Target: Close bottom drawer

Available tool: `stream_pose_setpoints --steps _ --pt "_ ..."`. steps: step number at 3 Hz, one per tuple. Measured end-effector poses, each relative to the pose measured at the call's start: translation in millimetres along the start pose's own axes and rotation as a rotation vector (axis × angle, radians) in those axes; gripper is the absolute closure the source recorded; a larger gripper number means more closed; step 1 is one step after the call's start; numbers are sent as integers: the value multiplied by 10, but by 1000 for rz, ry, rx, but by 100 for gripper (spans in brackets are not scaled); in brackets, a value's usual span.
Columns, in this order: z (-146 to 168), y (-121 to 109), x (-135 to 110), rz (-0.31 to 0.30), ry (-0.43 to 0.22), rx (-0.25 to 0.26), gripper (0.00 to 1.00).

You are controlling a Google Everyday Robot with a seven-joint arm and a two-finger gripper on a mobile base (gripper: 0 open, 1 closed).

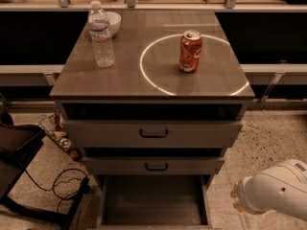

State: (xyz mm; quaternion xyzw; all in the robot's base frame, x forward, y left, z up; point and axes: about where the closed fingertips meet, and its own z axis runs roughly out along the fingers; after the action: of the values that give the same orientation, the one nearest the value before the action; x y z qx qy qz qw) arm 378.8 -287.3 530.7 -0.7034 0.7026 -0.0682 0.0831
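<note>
The bottom drawer (153, 201) of the grey cabinet stands pulled out. Its plain grey tray shows empty at the bottom of the view, and its front and handle are cut off by the lower edge. My gripper (238, 205) is at the lower right, on the end of the white arm (278, 190). It sits just right of the open drawer's right side, over the floor and apart from the drawer.
Above are two other grey drawer fronts with dark handles, the upper (153, 133) and the middle (156, 166). On the cabinet top stand a water bottle (101, 35), a white bowl (113, 22) and an orange can (190, 51). A black chair base and cable (53, 186) lie at left.
</note>
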Motion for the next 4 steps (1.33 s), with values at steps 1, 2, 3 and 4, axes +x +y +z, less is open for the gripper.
stream_pose_setpoints --steps 1,2,3,4 --pt "1 4 0 0 0 -1 88" --pt "325 104 -101 -27 -13 -22 100" --pt "919 272 -196 -46 -63 -80 100" --pt "1463 499 -305 -67 -105 -147 100"
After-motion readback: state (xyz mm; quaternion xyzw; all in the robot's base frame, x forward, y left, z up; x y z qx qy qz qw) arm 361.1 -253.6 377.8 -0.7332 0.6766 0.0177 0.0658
